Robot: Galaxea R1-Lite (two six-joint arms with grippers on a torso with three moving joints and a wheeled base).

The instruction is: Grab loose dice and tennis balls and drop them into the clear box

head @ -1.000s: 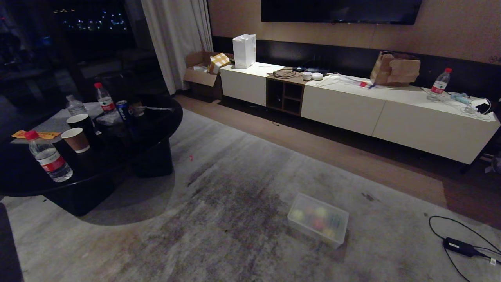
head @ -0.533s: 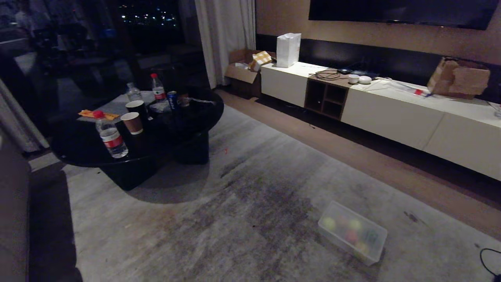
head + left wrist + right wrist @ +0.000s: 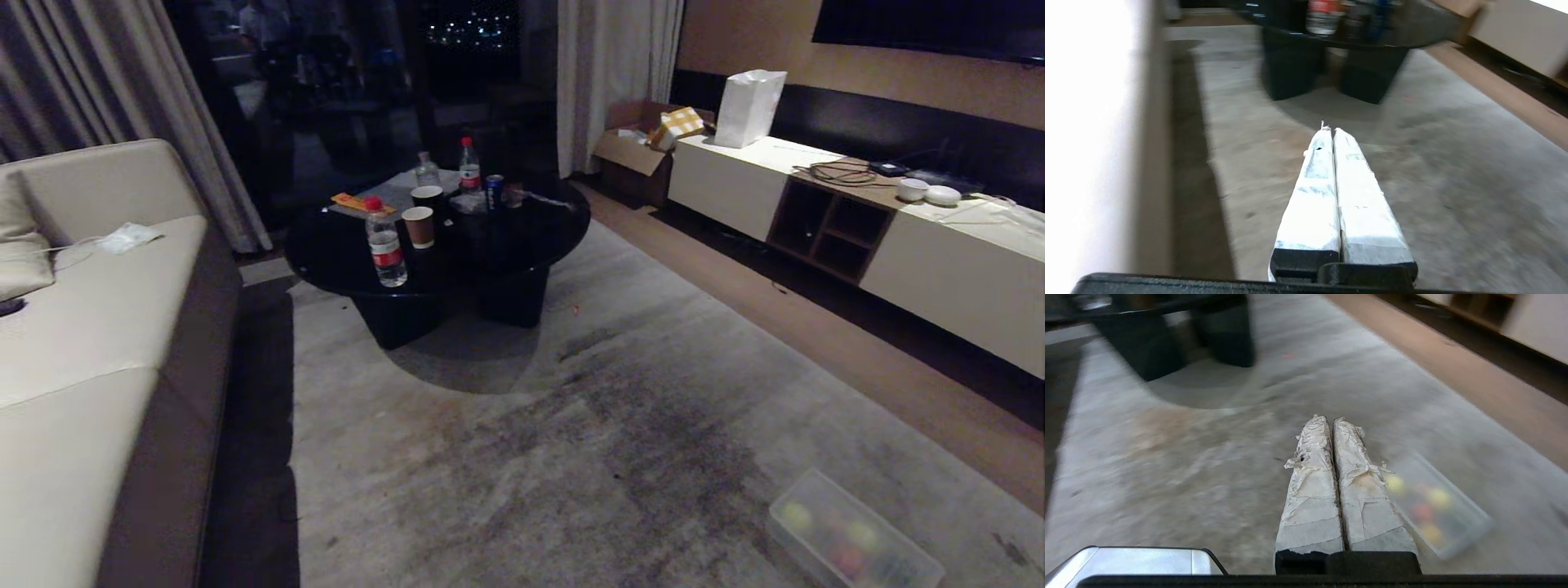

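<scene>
Rug (image 3: 571, 457) carries the clear box (image 3: 849, 535) at the head view's lower right, long axis slanting from near-right toward far-left. Inside show blurred contents: roughly three yellowish tennis balls (image 3: 1395, 483), one red die (image 3: 1423, 511). Left gripper (image 3: 1331, 132) and right gripper (image 3: 1329, 421) are clenched, empty, above the rug.

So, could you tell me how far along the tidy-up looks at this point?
Mostly done, it seems: the clear box on the rug already holds tennis balls and dice. Nothing is in hand; the left tool and right tool are shut and empty. No loose pieces show on the visible rug.
</scene>
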